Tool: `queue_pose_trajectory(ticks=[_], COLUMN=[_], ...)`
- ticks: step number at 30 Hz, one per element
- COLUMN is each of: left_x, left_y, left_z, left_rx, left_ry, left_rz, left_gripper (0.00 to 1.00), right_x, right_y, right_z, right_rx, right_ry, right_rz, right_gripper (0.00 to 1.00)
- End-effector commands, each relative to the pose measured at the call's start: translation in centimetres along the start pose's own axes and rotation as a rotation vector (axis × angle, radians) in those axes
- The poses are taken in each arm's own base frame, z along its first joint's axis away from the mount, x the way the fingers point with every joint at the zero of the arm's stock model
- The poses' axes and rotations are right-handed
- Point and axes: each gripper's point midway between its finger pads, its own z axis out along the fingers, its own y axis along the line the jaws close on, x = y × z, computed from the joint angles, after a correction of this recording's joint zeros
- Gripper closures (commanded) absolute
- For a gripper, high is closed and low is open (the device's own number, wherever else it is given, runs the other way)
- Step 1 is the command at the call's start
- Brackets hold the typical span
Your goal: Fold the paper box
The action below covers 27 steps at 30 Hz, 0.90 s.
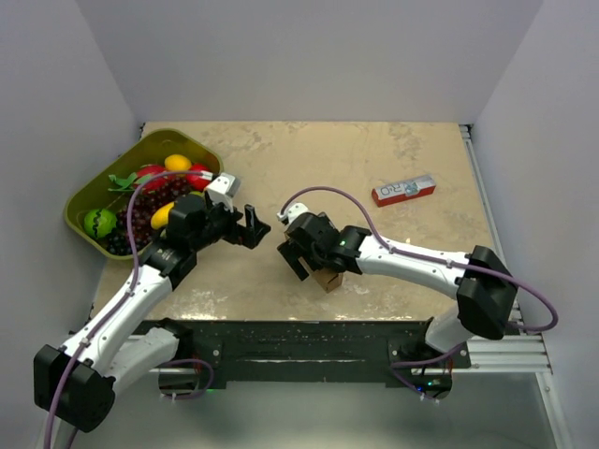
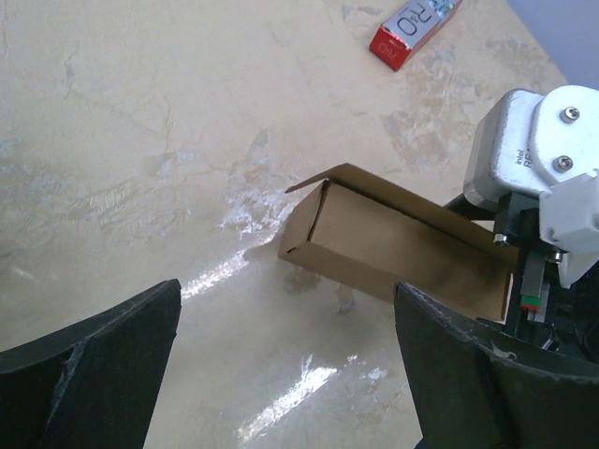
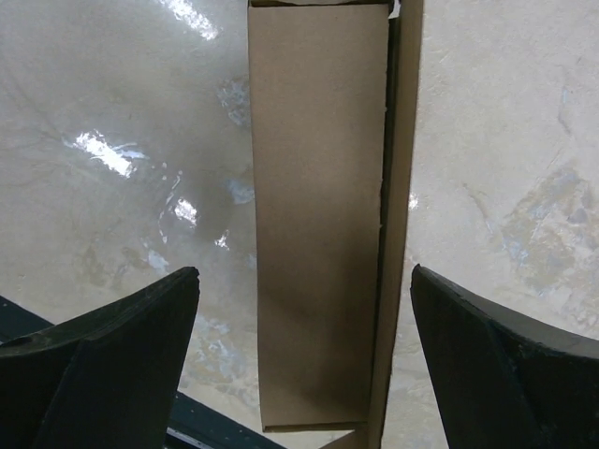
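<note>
You are working over a plain brown cardboard box (image 1: 327,279) lying near the front edge of the glossy, marbled beige tabletop (image 1: 393,168).
Your right gripper (image 3: 304,299) is hanging wide open, its black fingers straddling the long, matte, rectangular box without touching it, with one thin flap (image 3: 404,187) standing ajar along its side. Your left gripper (image 2: 285,318), equally spread, is facing it from nearby.
</note>
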Motion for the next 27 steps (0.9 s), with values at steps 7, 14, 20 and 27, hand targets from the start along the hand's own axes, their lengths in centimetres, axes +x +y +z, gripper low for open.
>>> queue_pose_trajectory(ticks=[7, 14, 20, 27], left_x=[-1.1, -0.8, -0.6, -0.2], left_y=[1.3, 1.5, 1.5, 1.2], left_z=[-0.3, -0.3, -0.2, -0.1], left_rx=[-0.032, -0.026, -0.012, 0.011], left_ry=[-0.014, -0.007, 0.0, 0.009], left_rz=[0.099, 0.105, 0.103, 0.117], left_gripper=[0.0, 0.0, 0.0, 0.0], right_x=[-0.7, -1.1, -0.9, -1.8], right_y=[-0.5, 1.6, 3.3, 2.4], right_z=[1.3, -0.3, -0.7, -0.9], right_rx=[0.061, -0.156, -0.282, -0.22], right_ry=[0.007, -0.081, -0.082, -0.104], right_rz=[-0.086, -0.319, -0.437, -0.397], right_gripper=[0.36, 0.49, 0.45, 0.11])
